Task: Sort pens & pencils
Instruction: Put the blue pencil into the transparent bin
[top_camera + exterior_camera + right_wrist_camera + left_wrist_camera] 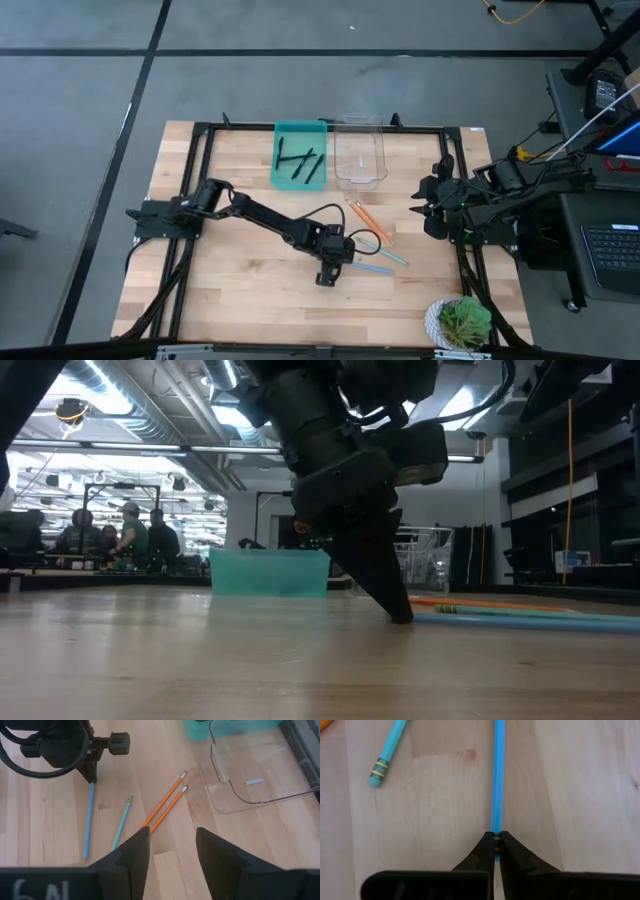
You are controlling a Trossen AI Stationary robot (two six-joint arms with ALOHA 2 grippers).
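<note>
While the teal tray (283,170) is holding the black pens (300,160), I'm seeing my left tool (327,277) clenching a light-blue pencil (497,780) on the desk (240,290); my right tool (172,845) is waiting released.

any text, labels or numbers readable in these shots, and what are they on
"6N" or similar: pale handwritten marks on the right gripper body, cut off by the right wrist view's edge, so only partly readable.
Small white label in the clear bin: too small to read.
Pencils: no print legible.
Teal bin and pens: no text seen.
</note>
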